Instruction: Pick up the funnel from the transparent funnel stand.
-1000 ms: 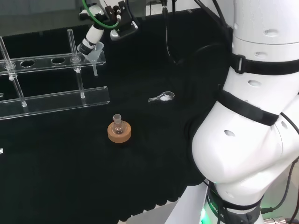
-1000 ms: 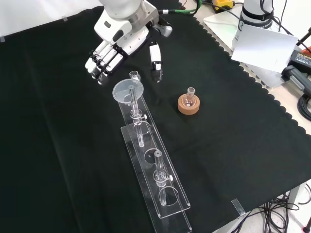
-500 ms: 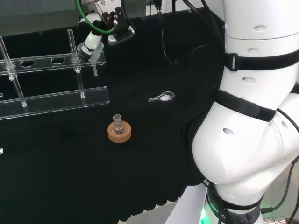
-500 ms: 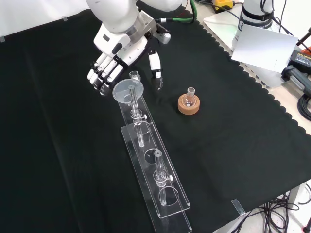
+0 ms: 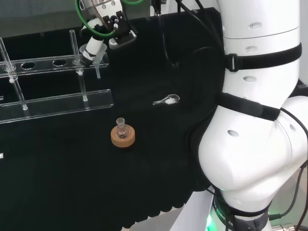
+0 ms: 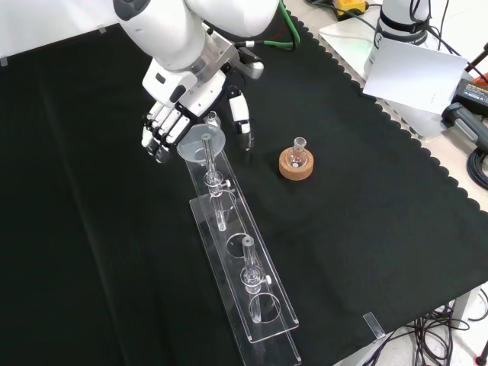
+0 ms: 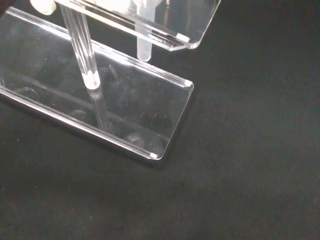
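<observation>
**Clear plastic funnel in its rack, hand closing in around it**

Clear plastic, and hard to pick out against the black cloth, the funnel (image 6: 201, 142) sits in the end hole of the transparent funnel stand (image 6: 242, 284), at the end nearest the arm. Its wide bowl rests above the upper shelf and its spout (image 7: 143, 46) hangs down through the hole towards the base plate, which is why it stays upright with nothing holding it.

The hand (image 6: 169, 116) is poised over that end of the rack. In the front view the fingers (image 6: 158, 136) hang to the left of the bowl and the thumb (image 6: 242, 126) reaches down on its right, so the bowl lies between them. They are spread and only slightly bent, not yet closed on anything; whether any fingertip already touches the rim cannot be told. The bracketing pose looks like preparation for a pinch across the bowl.

The next move probably calls for closing on the bowl, then lifting straight up so the spout clears the hole without dragging the light rack.

Further out, a small flask on a cork ring (image 6: 296, 164) stands apart on the cloth, and in the head view a small scoop (image 5: 167, 100) lies beyond it.
</observation>
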You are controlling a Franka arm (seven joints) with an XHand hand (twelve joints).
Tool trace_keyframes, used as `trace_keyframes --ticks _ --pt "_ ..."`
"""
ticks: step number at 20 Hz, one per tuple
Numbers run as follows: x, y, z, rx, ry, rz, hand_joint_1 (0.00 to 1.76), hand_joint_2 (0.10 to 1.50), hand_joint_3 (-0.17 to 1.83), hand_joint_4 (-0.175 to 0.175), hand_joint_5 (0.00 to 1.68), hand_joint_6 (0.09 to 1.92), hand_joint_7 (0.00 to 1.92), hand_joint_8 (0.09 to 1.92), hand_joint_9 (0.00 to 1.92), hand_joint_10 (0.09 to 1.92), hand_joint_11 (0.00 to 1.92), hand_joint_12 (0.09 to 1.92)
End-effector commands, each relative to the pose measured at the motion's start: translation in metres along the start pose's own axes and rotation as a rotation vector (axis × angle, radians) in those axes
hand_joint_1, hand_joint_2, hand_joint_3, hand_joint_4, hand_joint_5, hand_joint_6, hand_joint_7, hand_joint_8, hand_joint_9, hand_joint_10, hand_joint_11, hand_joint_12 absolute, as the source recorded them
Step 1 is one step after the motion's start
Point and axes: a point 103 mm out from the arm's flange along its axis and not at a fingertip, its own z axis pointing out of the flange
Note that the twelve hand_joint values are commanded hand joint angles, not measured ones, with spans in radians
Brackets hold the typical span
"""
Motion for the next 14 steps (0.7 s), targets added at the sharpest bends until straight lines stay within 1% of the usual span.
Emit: trace_keyframes --ticks 1,3,4,7,9,11,14 --pt "-0.0029 0.0040 0.0032 0.019 -0.009 0.002 0.61 0.65 0.01 -0.013 0.00 0.09 0.04 0.09 0.06 0.09 0.00 0.61" --pt "-0.0044 0.0041 0.0034 0.026 -0.006 0.006 0.61 0.66 0.01 -0.019 0.00 0.09 0.11 0.09 0.13 0.11 0.00 0.72" --pt "-0.0037 0.0043 0.0034 0.029 -0.007 0.007 0.62 0.66 0.01 -0.021 0.00 0.09 0.13 0.10 0.14 0.17 0.00 0.78" --pt "-0.0034 0.0072 0.0051 0.040 -0.009 0.007 0.63 0.66 0.01 -0.028 0.00 0.09 0.18 0.25 0.09 0.52 0.00 0.91" --pt "-0.0047 0.0072 0.0071 0.042 -0.013 0.002 0.63 0.67 0.01 -0.030 0.01 0.09 0.20 0.37 0.10 0.67 0.00 0.98" --pt "-0.0048 0.0069 0.0082 0.042 -0.017 0.001 0.64 0.67 0.01 -0.030 0.05 0.09 0.23 0.44 0.14 0.72 0.00 1.05" --pt "-0.0067 0.0059 0.0082 0.041 -0.015 -0.002 0.66 0.68 0.02 -0.027 0.15 0.09 0.28 0.51 0.22 0.72 0.00 1.15"
